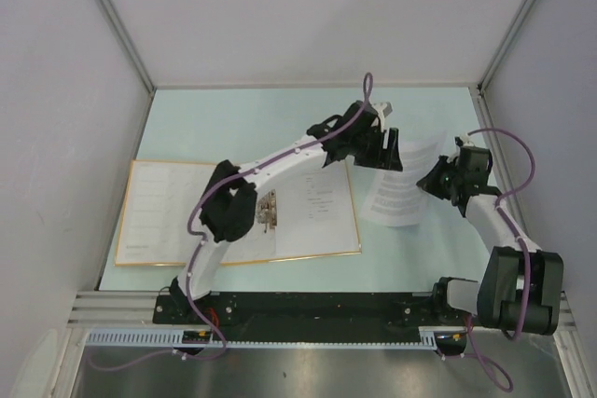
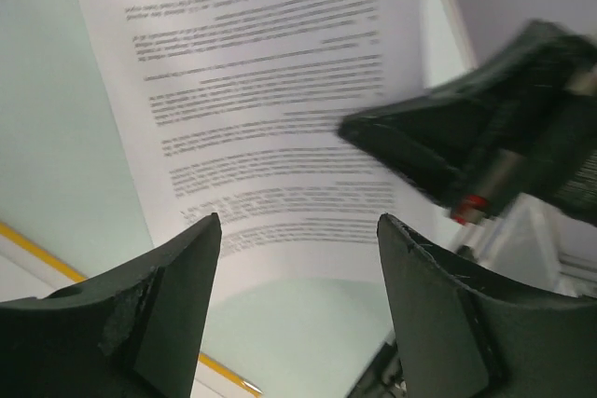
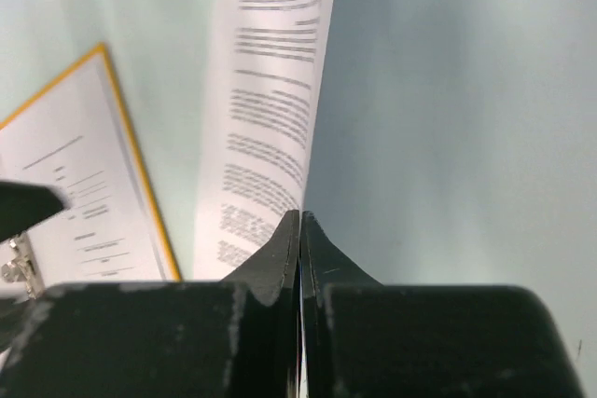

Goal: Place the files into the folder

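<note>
- Two tools flank the files [image 2: 270, 90]: the right tool [image 3: 299, 223] is clamped on their edge.
- The left tool [image 2: 298, 223] stands apart, files just ahead.
- The open folder [image 1: 154, 219] lies on the counter [image 1: 280, 118], left of both.

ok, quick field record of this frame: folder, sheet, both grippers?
folder: open flat on the left of the table, printed pages inside
sheet: just right of the folder, not in it, one edge lifted
right gripper: shut on the sheet's edge
left gripper: open, over the sheet, holding nothing
task state: sheet not yet in the folder
</note>
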Action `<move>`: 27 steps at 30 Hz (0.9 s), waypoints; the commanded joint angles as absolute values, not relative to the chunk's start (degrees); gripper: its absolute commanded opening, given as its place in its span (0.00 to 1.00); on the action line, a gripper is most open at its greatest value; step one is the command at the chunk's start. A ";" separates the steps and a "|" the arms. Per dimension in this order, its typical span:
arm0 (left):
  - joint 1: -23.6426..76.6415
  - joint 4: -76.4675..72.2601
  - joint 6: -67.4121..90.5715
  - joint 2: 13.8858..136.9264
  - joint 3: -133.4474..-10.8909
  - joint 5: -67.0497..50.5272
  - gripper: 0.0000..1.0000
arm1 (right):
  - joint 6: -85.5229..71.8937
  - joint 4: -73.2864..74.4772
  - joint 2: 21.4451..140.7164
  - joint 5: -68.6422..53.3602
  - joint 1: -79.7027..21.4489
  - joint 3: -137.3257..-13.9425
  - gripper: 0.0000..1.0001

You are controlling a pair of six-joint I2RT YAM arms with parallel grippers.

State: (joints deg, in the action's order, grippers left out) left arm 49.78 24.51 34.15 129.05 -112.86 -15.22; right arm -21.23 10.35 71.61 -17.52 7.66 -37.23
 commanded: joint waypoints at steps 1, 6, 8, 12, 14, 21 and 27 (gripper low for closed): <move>48.43 23.82 32.44 117.17 -110.93 -18.37 0.74 | -19.25 12.82 67.86 -16.78 5.28 -42.88 0.00; 47.29 26.54 27.96 103.40 -98.83 -12.32 0.74 | -16.97 16.95 62.94 -14.68 -4.90 -49.20 0.00; 45.45 28.90 25.06 99.16 -94.42 -8.64 0.73 | -16.35 17.92 62.05 -14.16 -11.47 -51.49 0.00; 40.35 31.81 22.85 88.26 -80.64 -5.11 0.73 | -17.75 18.11 62.23 -15.20 -21.76 -56.77 0.00; 37.62 33.22 22.41 82.90 -75.79 -4.05 0.72 | -19.51 17.14 62.49 -17.91 -25.21 -59.76 0.00; 35.69 37.88 23.02 76.12 -69.44 2.28 0.72 | -22.59 15.12 63.19 -26.10 -30.15 -60.92 0.00; 35.33 36.13 26.53 74.97 -65.75 4.30 0.67 | -28.20 5.20 63.28 -32.69 -23.04 -46.69 0.00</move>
